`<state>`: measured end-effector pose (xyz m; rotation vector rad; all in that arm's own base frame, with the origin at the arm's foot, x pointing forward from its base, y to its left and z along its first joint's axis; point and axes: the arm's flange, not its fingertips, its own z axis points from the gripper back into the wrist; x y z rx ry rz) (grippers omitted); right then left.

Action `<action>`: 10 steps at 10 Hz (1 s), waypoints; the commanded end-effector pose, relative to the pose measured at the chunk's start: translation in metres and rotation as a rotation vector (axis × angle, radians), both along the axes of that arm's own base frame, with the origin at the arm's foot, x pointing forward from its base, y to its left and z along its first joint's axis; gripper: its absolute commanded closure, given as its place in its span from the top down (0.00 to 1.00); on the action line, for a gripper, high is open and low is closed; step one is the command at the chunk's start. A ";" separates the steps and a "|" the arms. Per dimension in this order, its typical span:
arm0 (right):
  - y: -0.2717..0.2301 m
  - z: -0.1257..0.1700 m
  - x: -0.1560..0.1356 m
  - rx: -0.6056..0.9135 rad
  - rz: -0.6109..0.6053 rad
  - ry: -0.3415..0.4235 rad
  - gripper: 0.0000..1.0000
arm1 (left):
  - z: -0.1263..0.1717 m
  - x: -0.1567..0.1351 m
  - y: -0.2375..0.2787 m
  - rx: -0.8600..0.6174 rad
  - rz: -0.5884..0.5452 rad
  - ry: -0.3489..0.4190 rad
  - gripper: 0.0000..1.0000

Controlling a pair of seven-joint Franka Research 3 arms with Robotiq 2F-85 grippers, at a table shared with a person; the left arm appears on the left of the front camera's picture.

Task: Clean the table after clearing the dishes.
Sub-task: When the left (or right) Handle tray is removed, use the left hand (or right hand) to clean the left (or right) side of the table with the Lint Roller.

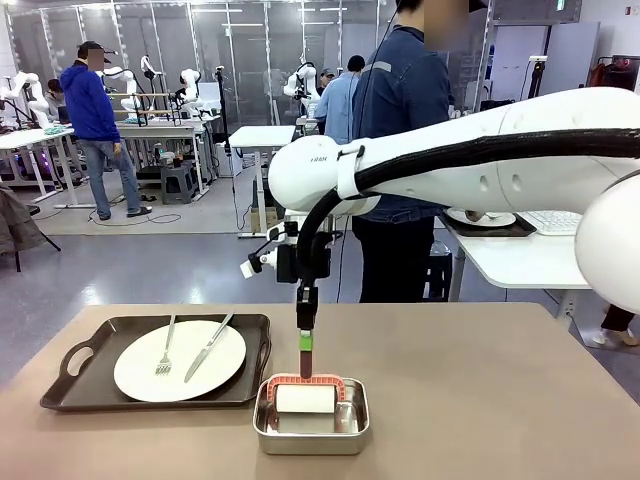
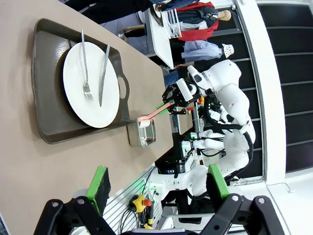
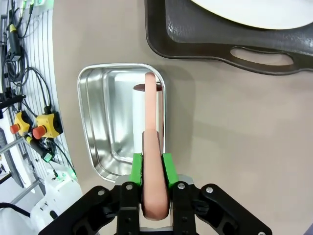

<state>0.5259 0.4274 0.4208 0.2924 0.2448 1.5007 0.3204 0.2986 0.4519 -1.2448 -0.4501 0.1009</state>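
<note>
On the tan table, a white plate carrying a fork and a knife rests on a dark brown tray at the left. My right gripper is shut on the salmon-pink handle of a cleaning tool. The tool's white pad sits inside a small steel pan. The right wrist view looks down that handle from the right gripper into the pan. My left gripper hangs open and empty above the table, away from the plate.
A person in dark blue stands at the table's far edge. Behind on the right is a white side table. The tray's handle lies close beside the pan. Bare tabletop stretches to the right of the pan.
</note>
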 end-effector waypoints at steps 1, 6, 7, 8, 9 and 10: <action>-0.009 0.032 -0.026 -0.032 -0.090 -0.034 0.17 | 0.002 -0.003 0.000 -0.002 0.004 -0.005 1.00; -0.136 0.120 -0.048 0.083 -0.687 -0.183 0.17 | 0.002 -0.003 0.000 -0.002 0.004 -0.005 1.00; -0.171 0.115 -0.049 0.102 -0.864 -0.196 0.17 | 0.002 -0.003 0.000 -0.002 0.004 -0.005 1.00; -0.201 0.105 -0.055 0.169 -1.000 -0.174 0.17 | 0.002 -0.003 0.000 -0.002 0.004 -0.005 1.00; -0.234 0.093 -0.061 0.230 -1.149 -0.183 0.17 | 0.002 -0.003 0.000 -0.002 0.004 -0.005 1.00; -0.253 0.081 -0.063 0.238 -1.233 -0.171 0.17 | 0.002 -0.003 0.000 -0.002 0.004 -0.005 1.00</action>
